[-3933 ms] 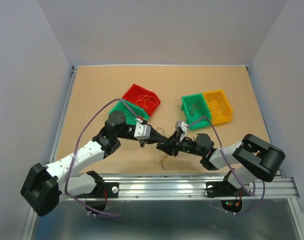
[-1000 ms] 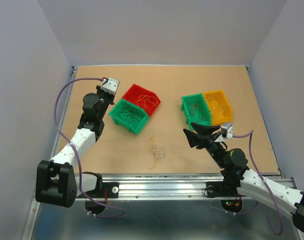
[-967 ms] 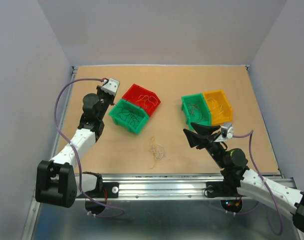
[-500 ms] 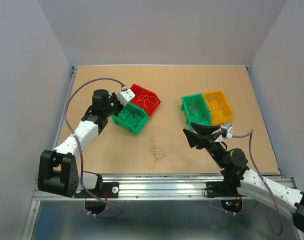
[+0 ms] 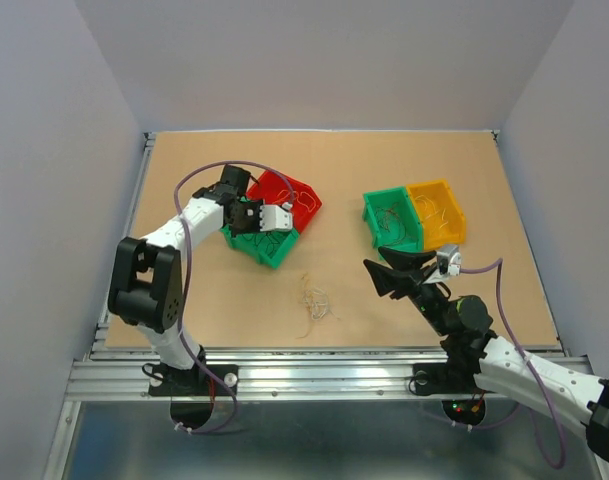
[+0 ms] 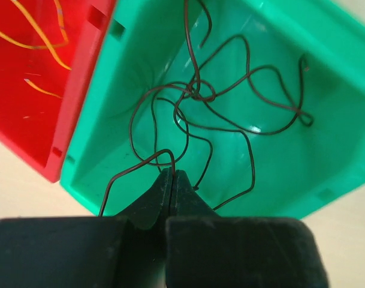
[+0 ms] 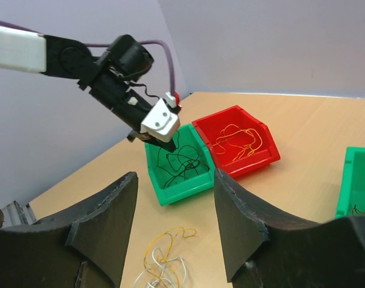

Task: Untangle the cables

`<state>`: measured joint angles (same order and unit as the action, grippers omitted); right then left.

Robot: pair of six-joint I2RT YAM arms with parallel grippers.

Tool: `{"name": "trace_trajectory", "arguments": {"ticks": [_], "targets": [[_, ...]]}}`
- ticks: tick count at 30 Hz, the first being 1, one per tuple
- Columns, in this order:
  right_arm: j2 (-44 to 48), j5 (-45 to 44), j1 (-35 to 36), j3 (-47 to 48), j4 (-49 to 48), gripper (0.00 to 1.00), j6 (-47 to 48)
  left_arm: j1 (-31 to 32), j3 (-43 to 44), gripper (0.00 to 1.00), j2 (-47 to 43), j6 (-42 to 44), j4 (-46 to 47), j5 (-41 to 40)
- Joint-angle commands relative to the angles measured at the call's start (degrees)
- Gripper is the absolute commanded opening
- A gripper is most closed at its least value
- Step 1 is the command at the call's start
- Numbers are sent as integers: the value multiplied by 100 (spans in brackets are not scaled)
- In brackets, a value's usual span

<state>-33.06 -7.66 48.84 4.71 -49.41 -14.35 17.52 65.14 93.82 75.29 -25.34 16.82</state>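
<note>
A loose tangle of yellow and whitish cables (image 5: 314, 302) lies on the table between the arms, also low in the right wrist view (image 7: 164, 264). My left gripper (image 5: 284, 225) hangs over the left green bin (image 5: 259, 245). Its jaws (image 6: 169, 175) are shut on a thin dark cable (image 6: 140, 165) that loops down toward more dark cables (image 6: 197, 93) lying in that bin (image 6: 278, 42). My right gripper (image 5: 394, 268) is open and empty, raised to the right of the tangle and apart from it, facing the left bins (image 7: 176, 174).
A red bin (image 5: 294, 192) with orange-yellow wires (image 7: 239, 137) touches the left green bin. A second green bin (image 5: 389, 222) and a yellow bin (image 5: 439, 212) stand at the right, both holding wires. The table's metal rail (image 5: 334, 375) runs along the near edge.
My left arm has swung right from the table's left side to above the left green bin, jaws still shut. The right arm and the tangle have not moved in the last second.
</note>
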Motion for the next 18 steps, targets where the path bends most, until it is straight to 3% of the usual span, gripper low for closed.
{"name": "trace_trajectory", "arguments": {"ticks": [1,6,14,18], "targets": [[19,81,29,127,-113,59,29,-20,683,0,355,724,-1086,-556],[-34,72,38,153,-113,58,11,102,1411,1,917,1190,-1964,-871],[-131,80,29,188,-122,58,11,638,1598,2,1410,1436,-2079,-1304],[-131,72,29,188,-122,58,11,753,1694,12,1613,1454,-2194,-1383]]}}
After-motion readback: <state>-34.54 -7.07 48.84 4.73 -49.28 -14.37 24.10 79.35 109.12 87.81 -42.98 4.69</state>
